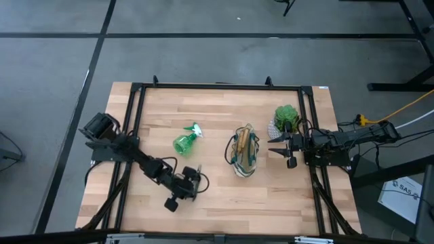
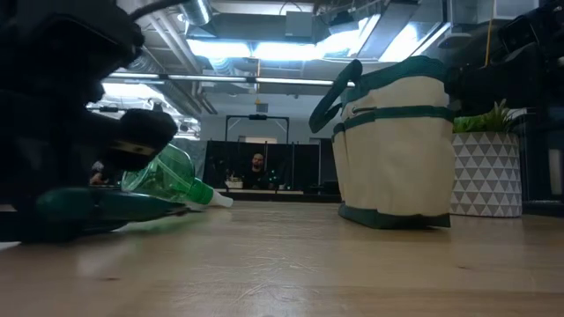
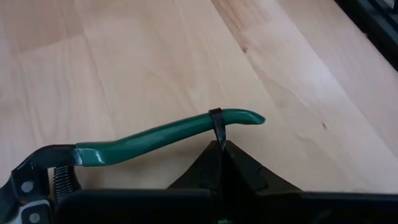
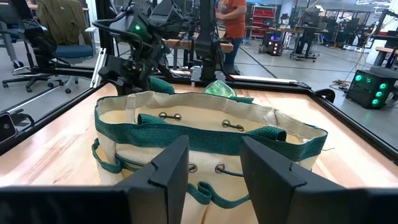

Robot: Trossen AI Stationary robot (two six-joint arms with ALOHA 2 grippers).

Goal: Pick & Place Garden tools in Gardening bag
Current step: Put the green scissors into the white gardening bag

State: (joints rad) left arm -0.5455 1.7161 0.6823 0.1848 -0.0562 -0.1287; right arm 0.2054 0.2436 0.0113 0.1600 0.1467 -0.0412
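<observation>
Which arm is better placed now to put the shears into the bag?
Left. Its tool is right at the green-handled shears. The right tool is open facing the bag, on the side away from the shears.

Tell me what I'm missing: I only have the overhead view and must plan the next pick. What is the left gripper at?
Observer: Its wrist view shows shears with a green handle lying on the table, right at the left gripper, whose fingers are together.
Operator: And the right gripper?
Observer: The right gripper is open, level with the bag and facing its side.
Operator: Anyone nearby?
Observer: A person in an orange top stands beyond the table.
</observation>
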